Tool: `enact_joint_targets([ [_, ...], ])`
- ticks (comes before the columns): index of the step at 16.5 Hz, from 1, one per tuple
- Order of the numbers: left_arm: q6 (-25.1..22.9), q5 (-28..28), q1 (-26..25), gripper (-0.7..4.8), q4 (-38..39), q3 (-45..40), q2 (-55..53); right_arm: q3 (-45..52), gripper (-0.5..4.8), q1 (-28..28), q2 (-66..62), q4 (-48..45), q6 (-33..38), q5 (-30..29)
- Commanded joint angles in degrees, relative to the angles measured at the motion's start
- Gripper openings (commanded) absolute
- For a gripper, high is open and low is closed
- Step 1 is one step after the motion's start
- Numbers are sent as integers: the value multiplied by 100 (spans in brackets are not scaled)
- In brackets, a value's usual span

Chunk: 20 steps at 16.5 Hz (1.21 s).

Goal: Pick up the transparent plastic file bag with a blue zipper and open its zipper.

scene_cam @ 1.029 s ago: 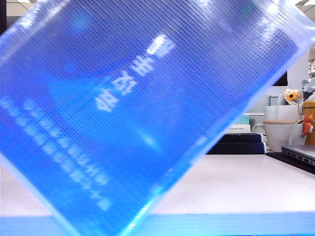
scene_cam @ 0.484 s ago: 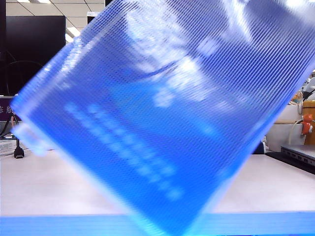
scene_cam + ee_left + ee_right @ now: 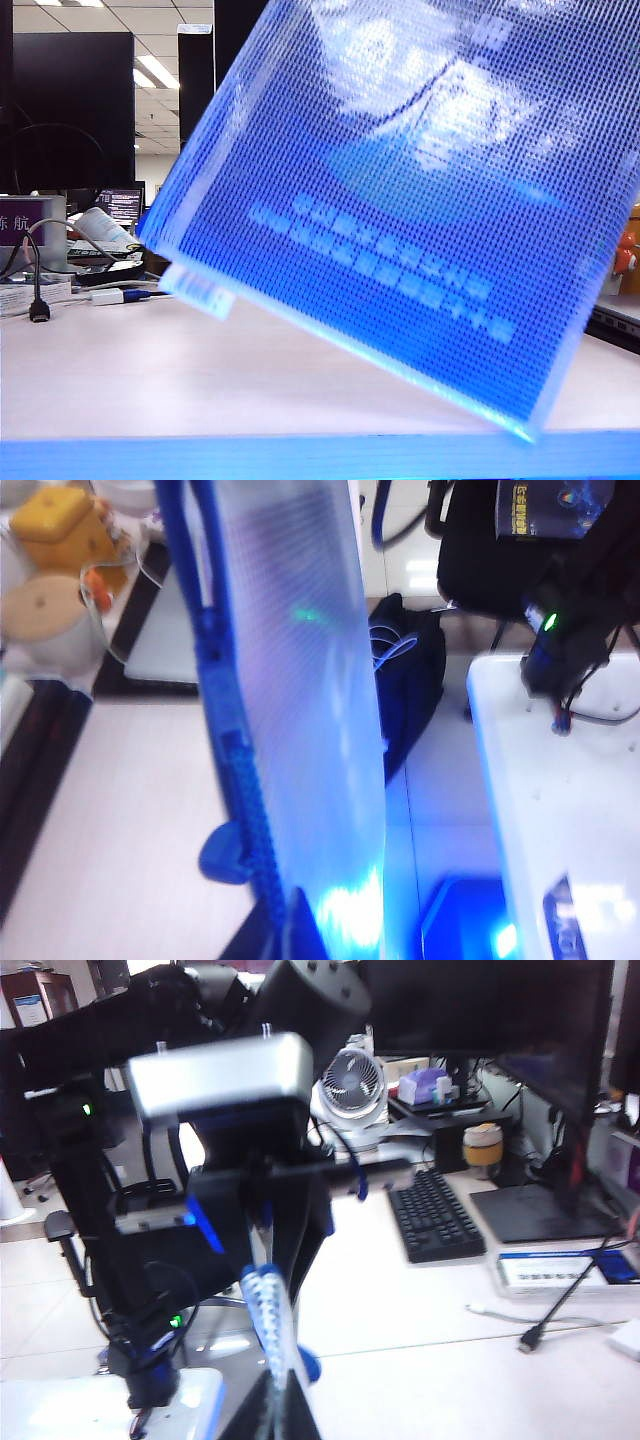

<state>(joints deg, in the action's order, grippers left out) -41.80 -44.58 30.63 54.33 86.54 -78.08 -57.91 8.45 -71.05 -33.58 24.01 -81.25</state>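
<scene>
The file bag (image 3: 400, 210) hangs in the air close to the exterior camera, lifted off the white table (image 3: 130, 380) and filling most of that view. It is tilted, its lower edge sloping down toward the right, one corner lowest near the table's front edge. White printed characters run along that same slope; what lies inside (if anything) cannot be made out through the mesh.

In the left wrist view the bag is seen edge-on, with the blue zipper (image 3: 240, 780) running along its long edge. The left gripper (image 3: 285, 935) is closed on the bag at that edge. The right gripper (image 3: 275, 1410) is also closed, pinching the bag's edge (a thin white-and-blue strip).
</scene>
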Motion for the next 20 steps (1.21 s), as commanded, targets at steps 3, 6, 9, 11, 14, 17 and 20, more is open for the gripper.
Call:
enact_joint_targets([
  [3,-9,1274,-11,-7,704,-186,0,-470,-1,-210,35,-144,37,162],
  [6,46,1974,-13,-7,925,-645,0,-710,-1,-529,39,-146,179,157],
  [9,138,2282,-13,-7,981,-920,0,-732,-1,-817,42,-149,264,142],
  [11,173,2437,-44,-7,1036,-994,4,-732,0,-949,70,-155,267,149],
  [14,177,2959,-96,-7,1305,-1001,7,-732,-1,-1226,76,-317,323,146],
  [17,221,3488,-164,-7,1537,-1001,0,-732,-1,-1346,74,-310,323,146],
  [20,422,3709,-264,-6,1292,-1001,-9,-728,-1,-1346,72,-264,321,146],
])
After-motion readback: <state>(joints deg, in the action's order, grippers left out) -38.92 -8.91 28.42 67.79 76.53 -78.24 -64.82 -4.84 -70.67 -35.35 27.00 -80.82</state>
